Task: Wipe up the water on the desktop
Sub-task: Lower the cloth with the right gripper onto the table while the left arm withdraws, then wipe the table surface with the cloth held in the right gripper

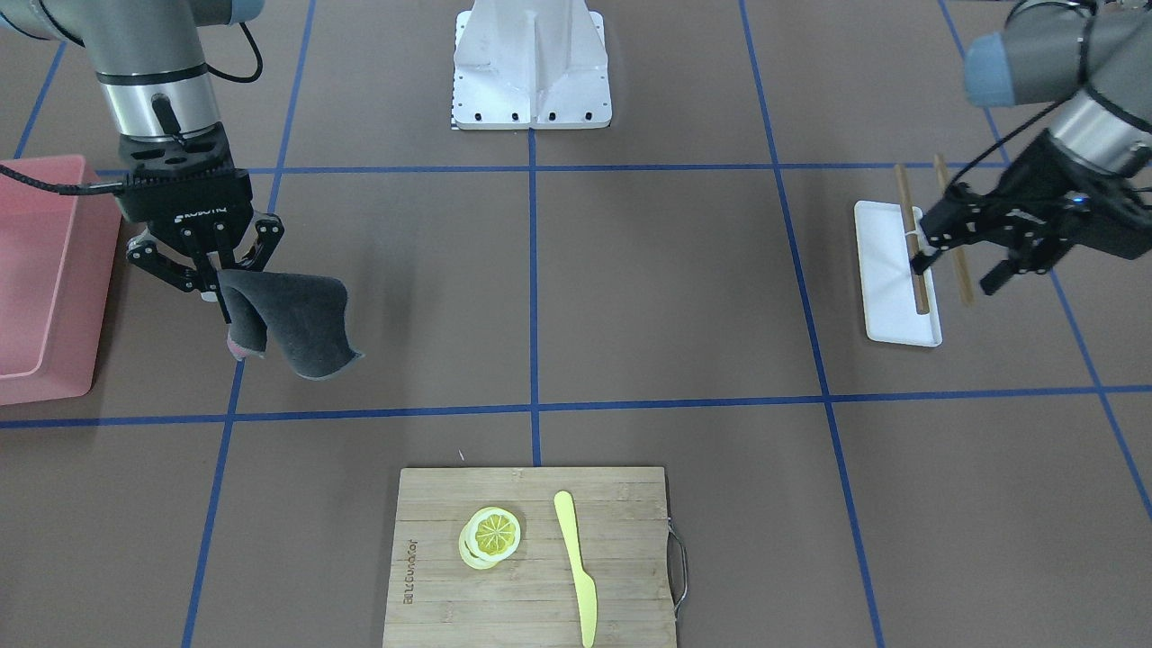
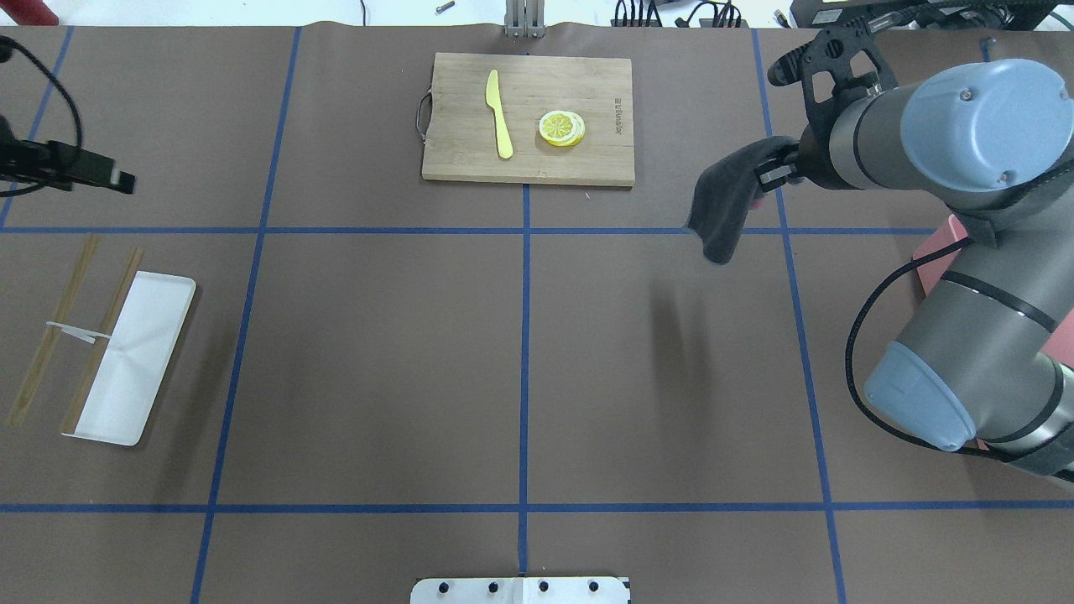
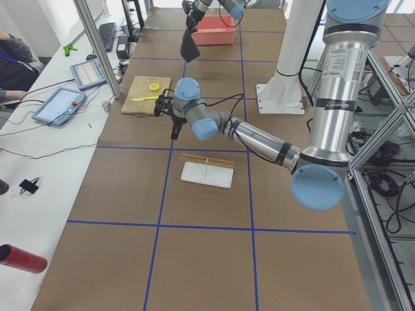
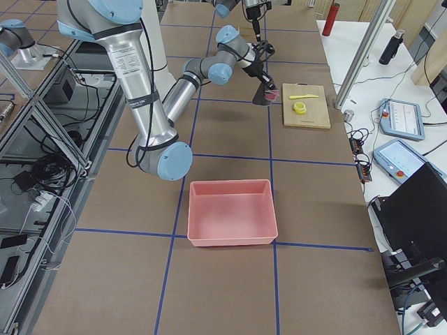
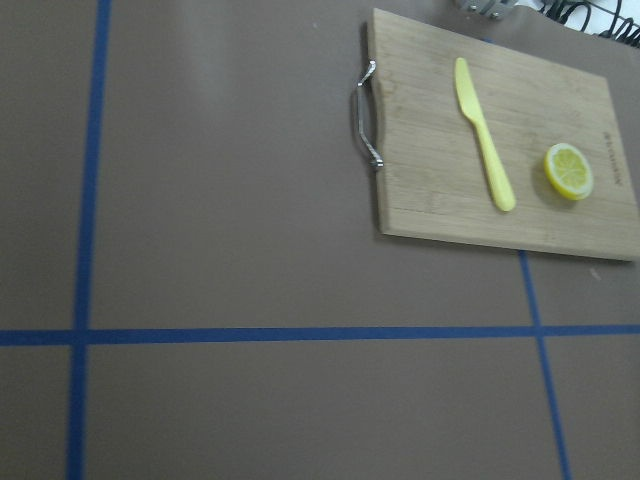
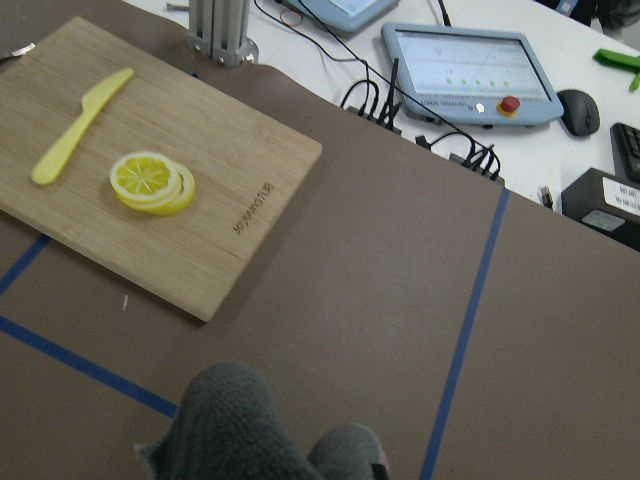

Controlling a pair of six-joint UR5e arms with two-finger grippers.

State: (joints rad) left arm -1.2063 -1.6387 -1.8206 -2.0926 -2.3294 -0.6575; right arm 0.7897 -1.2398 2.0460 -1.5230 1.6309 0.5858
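Note:
The desktop (image 1: 666, 297) is a matte brown tabletop crossed by thin blue tape lines; it also shows in the overhead view (image 2: 377, 361). I see no water on it in any view. My right gripper (image 1: 220, 286) is shut on a dark grey cloth (image 1: 297, 324) and holds it hanging above the desktop. The cloth also shows in the overhead view (image 2: 726, 205) and at the bottom of the right wrist view (image 6: 240, 430). My left gripper (image 1: 954, 274) is open and empty, moving above the desktop to one side of a white tray (image 1: 886, 297).
A bamboo cutting board (image 1: 450, 576) carries lemon slices (image 1: 492, 535) and a yellow knife (image 1: 576, 562). A rack with two wooden bars stands by the white tray. A pink bin (image 1: 36, 270) stands beside my right arm. The white robot base (image 1: 531, 67) is at the back.

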